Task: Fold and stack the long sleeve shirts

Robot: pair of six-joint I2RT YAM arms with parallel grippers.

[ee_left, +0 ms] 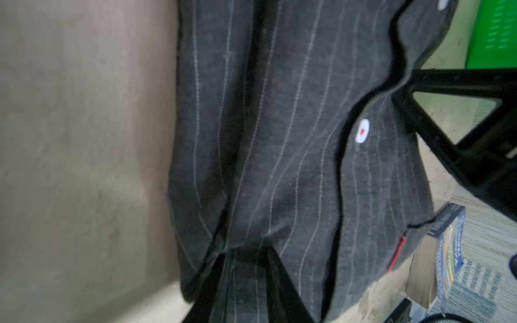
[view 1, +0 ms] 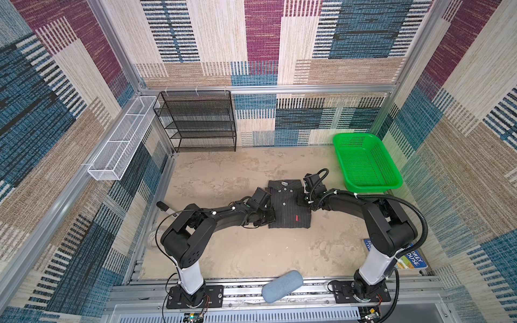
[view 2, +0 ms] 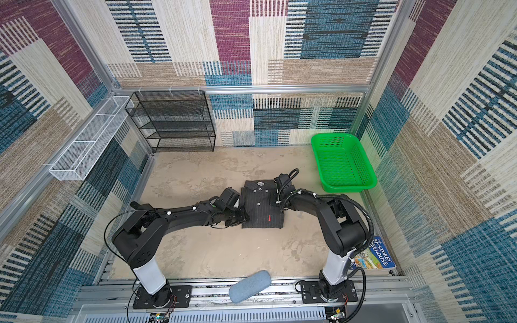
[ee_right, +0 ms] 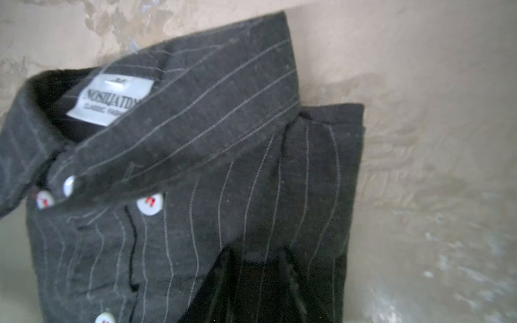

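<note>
One long sleeve shirt (view 1: 288, 205) (view 2: 261, 205) lies folded into a rectangle mid-table, collar at the far end, dark charcoal with pale pinstripes and white buttons. My left gripper (view 1: 268, 217) (view 2: 242, 217) is at its left edge near the hem. In the left wrist view the fingers (ee_left: 282, 282) are part open over the shirt (ee_left: 279, 134). My right gripper (view 1: 303, 199) (view 2: 275, 200) is at the right edge below the collar. In the right wrist view the fingers (ee_right: 291, 279) are part open over the striped fabric of the shirt (ee_right: 195, 167).
A green plastic basket (view 1: 366, 165) stands at the back right. A black mesh shelf (view 1: 198, 120) stands against the back wall, with a white wire tray (view 1: 123, 139) on the left wall. A book (view 1: 411, 260) lies by the right arm's base. A blue-grey case (view 1: 282, 285) rests on the front rail.
</note>
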